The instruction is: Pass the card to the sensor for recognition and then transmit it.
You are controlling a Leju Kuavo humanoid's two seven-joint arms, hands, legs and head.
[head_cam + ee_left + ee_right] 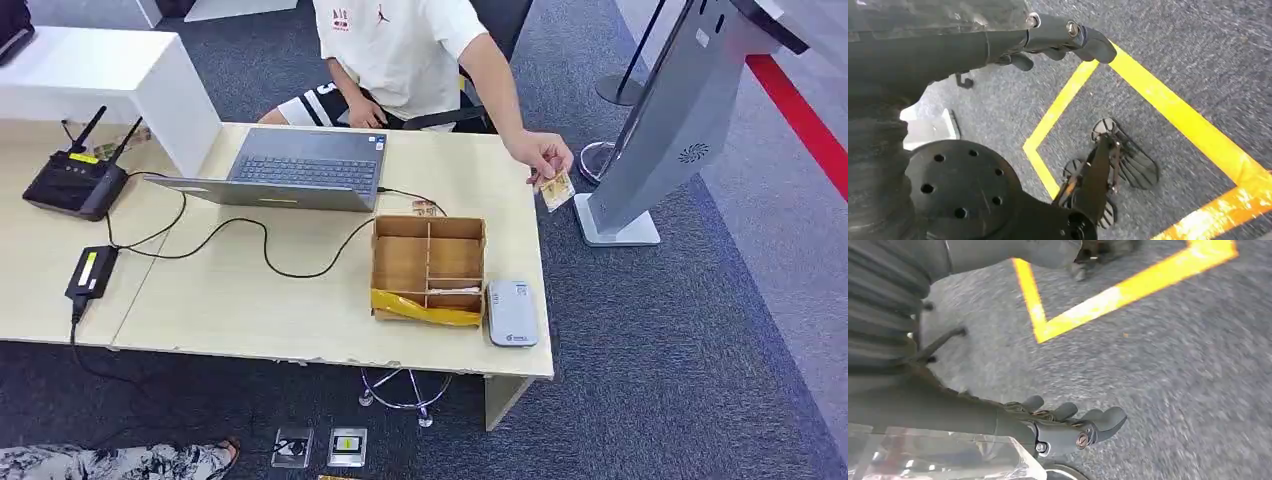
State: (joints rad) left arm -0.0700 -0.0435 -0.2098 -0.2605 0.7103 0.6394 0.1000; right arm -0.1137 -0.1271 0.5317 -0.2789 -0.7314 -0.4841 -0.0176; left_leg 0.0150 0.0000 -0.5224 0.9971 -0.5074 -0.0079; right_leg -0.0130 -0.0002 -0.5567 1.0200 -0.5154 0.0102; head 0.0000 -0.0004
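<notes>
From up at the head, a person in a white shirt [395, 45] sits behind the pale wooden table [250, 300] and reaches one hand [540, 155] out past its right end, pinching the card [557, 190] over the carpet, just beside the table corner. The card hangs between that corner and the slanted grey kiosk [670, 130], which stands on the floor close by. The sensor [512, 313], a flat grey-white reader, lies at the near right edge of the table, touching or nearly touching the cardboard divider box [430, 268]. That box sits between the card and the rest of the tabletop; a yellow wrapped strip lies along its near wall. Behind it is an open laptop [300, 170], with a black cable [265, 245] looping across the table to a power brick [92, 272] on the left. A black router [75, 180] with two antennas stands further left, next to a white block [100, 70].

At the left wrist, the left hand [1063, 42] hangs over grey carpet [1198, 45] marked with yellow tape [1168, 105]. Its fingers are lightly curved and apart, with nothing in them.

At the right wrist, the right hand [1068, 425] also hangs over carpet and a yellow tape corner [1048, 325]. Its fingers lie loose and separate, holding nothing. The picture is a little blurred.
</notes>
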